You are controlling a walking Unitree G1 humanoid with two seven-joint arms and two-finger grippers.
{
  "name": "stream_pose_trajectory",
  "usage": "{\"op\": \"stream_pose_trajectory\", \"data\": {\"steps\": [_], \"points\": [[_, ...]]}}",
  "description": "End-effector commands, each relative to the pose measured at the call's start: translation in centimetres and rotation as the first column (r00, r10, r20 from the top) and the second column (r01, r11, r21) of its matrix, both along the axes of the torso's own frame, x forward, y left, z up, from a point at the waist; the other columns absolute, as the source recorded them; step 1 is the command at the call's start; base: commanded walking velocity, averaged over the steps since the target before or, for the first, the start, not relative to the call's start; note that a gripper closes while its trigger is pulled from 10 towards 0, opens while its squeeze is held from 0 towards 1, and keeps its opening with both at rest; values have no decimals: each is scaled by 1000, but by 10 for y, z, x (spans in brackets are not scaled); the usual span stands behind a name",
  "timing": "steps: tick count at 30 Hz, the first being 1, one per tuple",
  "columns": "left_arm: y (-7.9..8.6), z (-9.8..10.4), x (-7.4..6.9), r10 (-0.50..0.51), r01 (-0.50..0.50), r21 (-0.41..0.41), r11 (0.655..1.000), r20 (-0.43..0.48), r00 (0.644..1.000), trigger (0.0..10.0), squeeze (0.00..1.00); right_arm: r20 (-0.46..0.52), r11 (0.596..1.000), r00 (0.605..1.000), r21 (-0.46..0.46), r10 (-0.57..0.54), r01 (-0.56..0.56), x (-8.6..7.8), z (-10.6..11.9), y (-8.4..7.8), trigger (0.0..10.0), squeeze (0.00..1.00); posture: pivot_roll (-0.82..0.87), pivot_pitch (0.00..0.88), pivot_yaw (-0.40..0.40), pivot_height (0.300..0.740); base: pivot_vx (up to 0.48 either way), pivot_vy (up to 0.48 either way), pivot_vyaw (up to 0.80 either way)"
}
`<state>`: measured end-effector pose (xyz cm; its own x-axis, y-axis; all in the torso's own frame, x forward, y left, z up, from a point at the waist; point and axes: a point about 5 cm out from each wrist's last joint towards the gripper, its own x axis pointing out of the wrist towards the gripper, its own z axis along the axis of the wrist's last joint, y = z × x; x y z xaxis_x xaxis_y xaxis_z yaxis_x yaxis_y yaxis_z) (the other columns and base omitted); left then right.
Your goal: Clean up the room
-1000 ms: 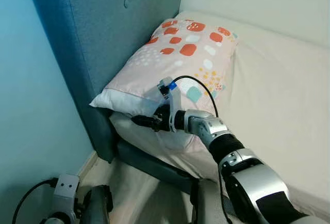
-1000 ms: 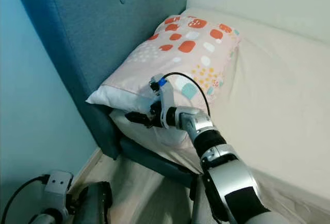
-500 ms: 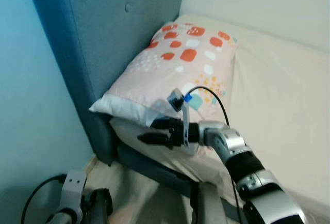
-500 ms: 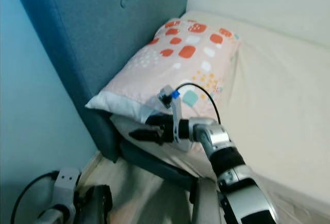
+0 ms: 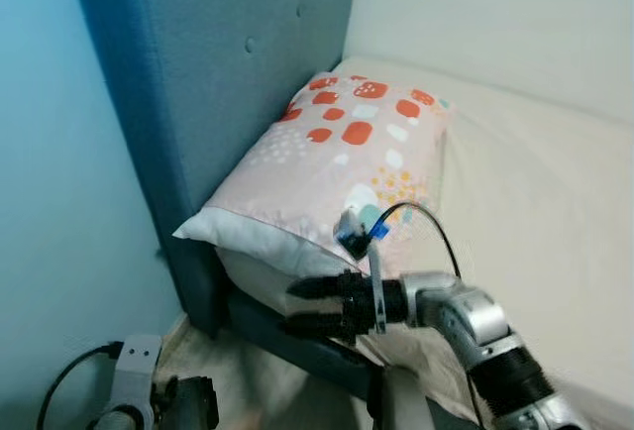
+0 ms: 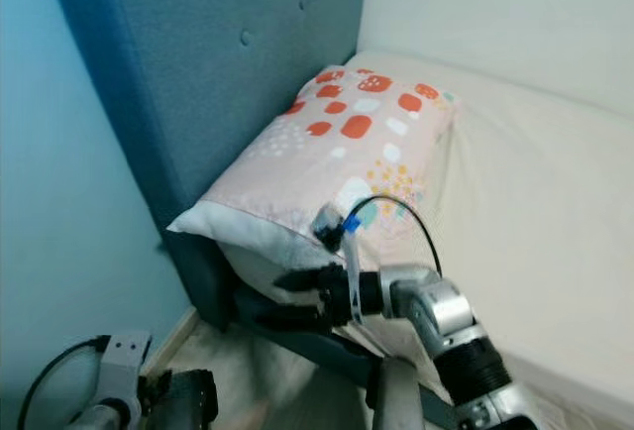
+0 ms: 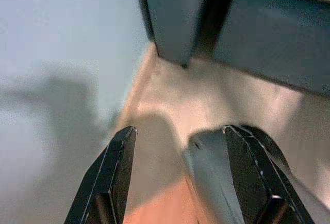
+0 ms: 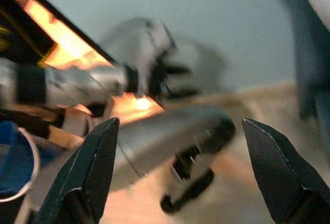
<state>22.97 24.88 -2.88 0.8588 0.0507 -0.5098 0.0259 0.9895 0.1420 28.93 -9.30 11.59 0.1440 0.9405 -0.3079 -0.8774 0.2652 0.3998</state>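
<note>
A pink pillow (image 5: 337, 158) with orange, white and teal spots lies at the head of the bed against the blue headboard (image 5: 218, 73). My right gripper (image 5: 300, 308) hangs open in front of the pillow's near white edge, just off the bed's side, with nothing between its fingers (image 8: 87, 177). In the right wrist view it faces the floor and my left arm. My left gripper (image 7: 180, 128) is well above the floor, open and empty, beside the bed base corner (image 7: 175, 17).
The cream mattress (image 5: 535, 202) stretches to the right with a pale wall behind it. A light blue wall (image 5: 59, 202) closes in the left side. The dark blue bed base (image 5: 287, 336) runs below the pillow, above a narrow strip of wood floor (image 7: 170, 100).
My right gripper has drawn back from the pillow's front edge, and its fingers have spread apart. The camera has shifted a little.
</note>
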Motion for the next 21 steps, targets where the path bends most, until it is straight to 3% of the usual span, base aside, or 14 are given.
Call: {"op": "stream_pose_trajectory", "data": {"steps": [1, 3, 4, 5, 6, 8, 9, 11, 13, 15, 17, 18, 19, 21], "points": [[1, -3, -3, 12, -12, -3, 1000, -20, 1000, 10000, 0, 2, 999, 999, -35, -34, 34, 1, -6, -4, 10000, 0, 85, 25, -89, 486, 0, 0, 0], [-2, 3, 5, 6, -5, -20, 1000, 15, 1000, 10000, 0, 16, 998, 1000, 61, -18, 17, -6, 5, -1, 10000, 0, 86, 19, -83, 486, 0, 0, 0], [-2, 3, 5, 6, -5, -20, 1000, 15, 1000, 10000, 0, 16, 998, 1000, 61, -18, 17, -6, 5, -1, 10000, 0, 86, 19, -83, 486, 0, 0, 0], [-3, 7, 10, 7, -5, -29, 1000, 43, 999, 10000, 0, 42, 987, 999, 157, -25, 18, -8, 18, 0, 10000, 0, 86, 19, -83, 486, 0, 0, 0], [-3, 12, 16, 22, -18, -48, 999, 82, 996, 10000, 0, 62, 958, 994, 278, -87, 66, -4, 34, -3, 10000, 0, 86, 19, -83, 486, 0, 0, 0], [-3, 12, 16, 22, -18, -48, 999, 82, 996, 10000, 0, 62, 958, 994, 278, -87, 66, -4, 34, -3, 10000, 0, 86, 19, -83, 486, 0, 0, 0], [-3, 18, 22, 35, -27, -69, 997, 119, 992, 10000, 0, 73, 917, 980, 371, -185, 146, 4, 47, -9, 10000, 0, 80, 17, -83, 486, 0, 0, 0], [-3, 18, 22, 35, -27, -69, 997, 119, 992, 10000, 0, 73, 917, 980, 371, -185, 146, 4, 47, -9, 10000, 0, 80, 17, -83, 486, 0, 0, 0], [-9, 25, 30, 15, 4, -117, 993, 157, 988, 10000, 0, 52, 820, 923, 479, -382, 313, 21, 59, -24, 10000, 0, 84, 12, -84, 486, 0, 0, 0], [-9, 25, 30, 15, 4, -117, 993, 157, 988, 10000, 0, 52, 820, 923, 479, -382, 313, 21, 59, -24, 10000, 0, 84, 12, -84, 486, 0, 0, 0], [-19, 20, 28, -80, 95, -118, 988, 127, 989, 10000, 0, 17, 727, 858, 541, -513, 423, 33, 65, -38, 10000, 0, 82, 4, -82, 486, 0, 0, 0], [-19, 20, 28, -80, 95, -118, 988, 127, 989, 10000, 0, 17, 727, 858, 541, -513, 423, 33, 65, -38, 10000, 0, 82, 4, -82, 486, 0, 0, 0], [-22, 18, 26, -109, 121, -113, 986, 110, 988, 10000, 0, 4, 697, 840, 561, -543, 447, 35, 66, -42, 10000, 0, 82, 4, -82, 486, 0, 0, 0], [-22, 18, 26, -109, 121, -113, 986, 110, 988, 10000, 0, 4, 697, 840, 561, -543, 447, 35, 66, -42, 10000, 0, 82, 4, -82, 486, 0, 0, 0]]}}
